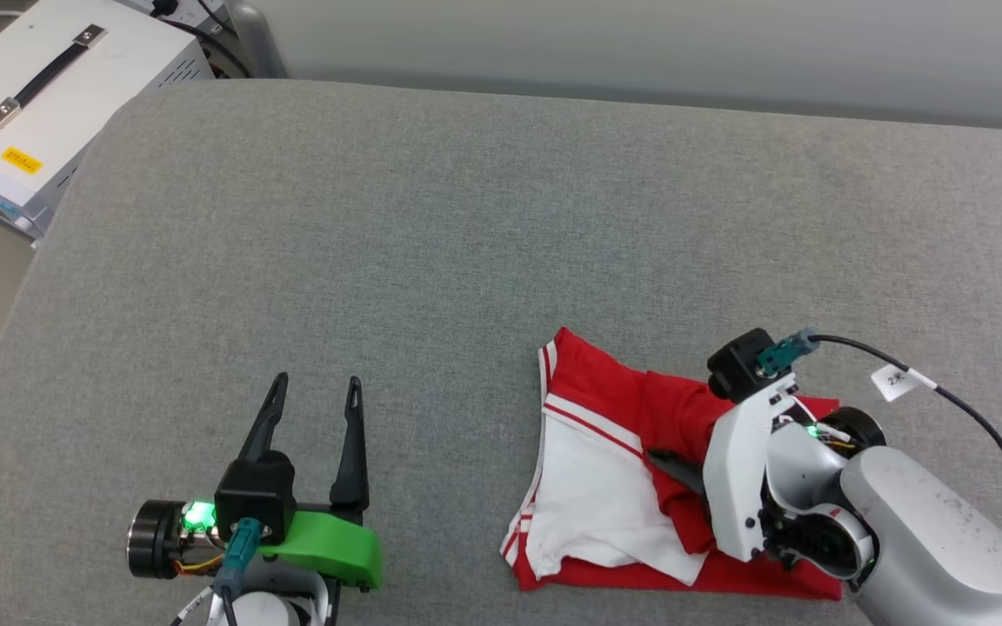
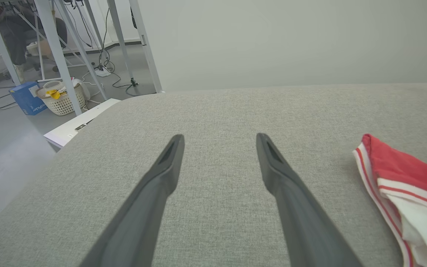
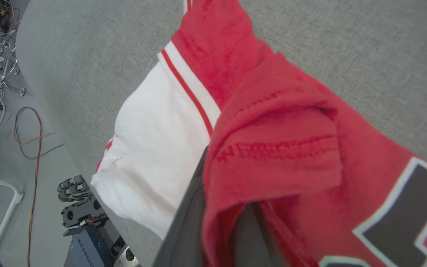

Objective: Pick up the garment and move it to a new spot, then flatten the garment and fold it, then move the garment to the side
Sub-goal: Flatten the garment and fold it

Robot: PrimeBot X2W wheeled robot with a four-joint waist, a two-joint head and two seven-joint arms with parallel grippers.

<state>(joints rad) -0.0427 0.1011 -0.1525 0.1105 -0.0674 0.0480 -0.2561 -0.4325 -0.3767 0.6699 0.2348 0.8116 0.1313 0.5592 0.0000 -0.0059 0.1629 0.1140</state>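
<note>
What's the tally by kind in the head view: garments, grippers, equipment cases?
Garment: 1, the garment, red and white
Grippers: 2, left gripper open over bare cushion, right gripper closed on the garment
Equipment case: 1, white case with a black handle, off the cushion
Total: 4
</note>
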